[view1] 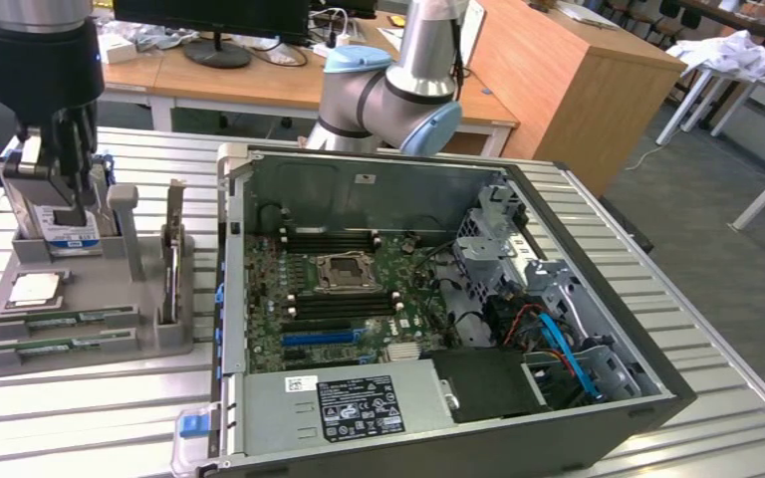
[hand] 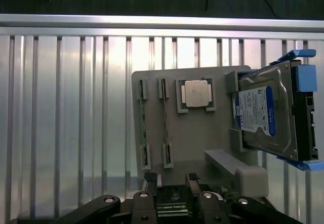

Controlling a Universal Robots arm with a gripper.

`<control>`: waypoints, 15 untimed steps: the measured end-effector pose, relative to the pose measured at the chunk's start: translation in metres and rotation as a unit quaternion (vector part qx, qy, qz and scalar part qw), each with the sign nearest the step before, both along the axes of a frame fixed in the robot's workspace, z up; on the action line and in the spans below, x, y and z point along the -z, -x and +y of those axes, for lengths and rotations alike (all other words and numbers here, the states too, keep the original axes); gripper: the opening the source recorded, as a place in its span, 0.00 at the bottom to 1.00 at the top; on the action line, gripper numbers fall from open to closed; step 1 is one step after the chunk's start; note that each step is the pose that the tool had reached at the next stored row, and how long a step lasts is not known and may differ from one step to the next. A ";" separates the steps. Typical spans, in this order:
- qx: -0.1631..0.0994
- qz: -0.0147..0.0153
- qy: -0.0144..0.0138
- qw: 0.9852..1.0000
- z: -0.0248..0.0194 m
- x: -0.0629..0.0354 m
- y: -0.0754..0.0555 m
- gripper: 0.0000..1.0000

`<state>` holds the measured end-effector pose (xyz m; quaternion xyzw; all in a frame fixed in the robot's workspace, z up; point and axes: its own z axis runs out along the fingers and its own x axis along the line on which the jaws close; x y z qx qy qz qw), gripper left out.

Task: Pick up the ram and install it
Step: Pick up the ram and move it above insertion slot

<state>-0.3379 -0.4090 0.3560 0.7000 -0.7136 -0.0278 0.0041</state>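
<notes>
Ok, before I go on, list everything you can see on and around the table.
ram sticks: 2, green, side by side in slots at the tray's end away from the hard drive
processor chip: 1, silver, on the tray between ram and hard drive
hard drive: 1, silver, blue-white label, blue rails, on edge in the tray
thin upright board: 1, in a gray stand on the tray's case side; type unclear
tray: 1, gray, on the table
computer case: 1, dark, open, beside the tray
motherboard: 1, green, inside the case
power supply: 1, gray, labelled, inside the case
table: 1, silver, slatted
robot arm: 1, silver, blue caps, behind the case
end effector: 1, black, open, over the tray
</notes>
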 end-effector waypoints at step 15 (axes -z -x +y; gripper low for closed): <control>0.000 0.000 -0.001 1.000 -0.0002 0.0044 0.001 0.36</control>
